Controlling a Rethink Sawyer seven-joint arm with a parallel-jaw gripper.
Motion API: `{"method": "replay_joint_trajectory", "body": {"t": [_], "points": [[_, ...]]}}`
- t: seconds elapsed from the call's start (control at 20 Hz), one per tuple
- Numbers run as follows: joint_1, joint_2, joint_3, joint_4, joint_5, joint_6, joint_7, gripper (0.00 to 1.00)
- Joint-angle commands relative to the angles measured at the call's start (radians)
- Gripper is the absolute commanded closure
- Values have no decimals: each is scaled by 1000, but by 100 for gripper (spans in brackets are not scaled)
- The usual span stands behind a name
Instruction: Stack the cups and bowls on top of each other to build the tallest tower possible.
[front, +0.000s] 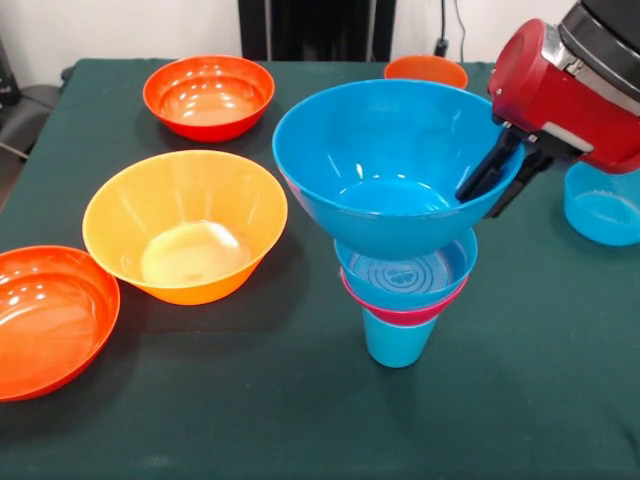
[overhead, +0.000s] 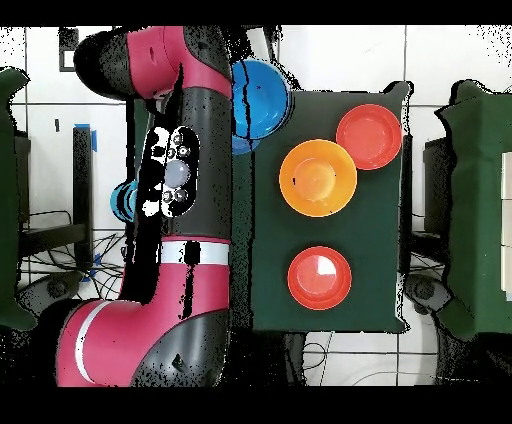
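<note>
The tower stands right of centre in the front view: a light blue cup (front: 398, 342) at the bottom, then a pink bowl (front: 402, 313) and a small blue bowl (front: 405, 272), with a large blue bowl (front: 390, 165) held above. My gripper (front: 508, 178) comes in from the upper right. One finger is inside the large blue bowl's right rim and one outside, shut on it. In the overhead view the large blue bowl (overhead: 262, 95) shows beside the arm, which hides the gripper. The purple cup is out of view.
A large yellow-orange bowl (front: 185, 225) (overhead: 318, 177) sits left of the tower. Red-orange bowls lie at the back (front: 208, 95) (overhead: 319, 277) and front left (front: 45, 318) (overhead: 369, 136). A small orange bowl (front: 426, 70) is behind, and a light blue container (front: 603, 205) at the right edge.
</note>
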Motion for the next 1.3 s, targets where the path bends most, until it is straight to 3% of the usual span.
{"method": "replay_joint_trajectory", "body": {"t": [0.05, 1.3], "points": [[1, 33, 95, 45, 29, -16, 76, 100], [13, -1, 91, 173, 55, -104, 111, 100]]}}
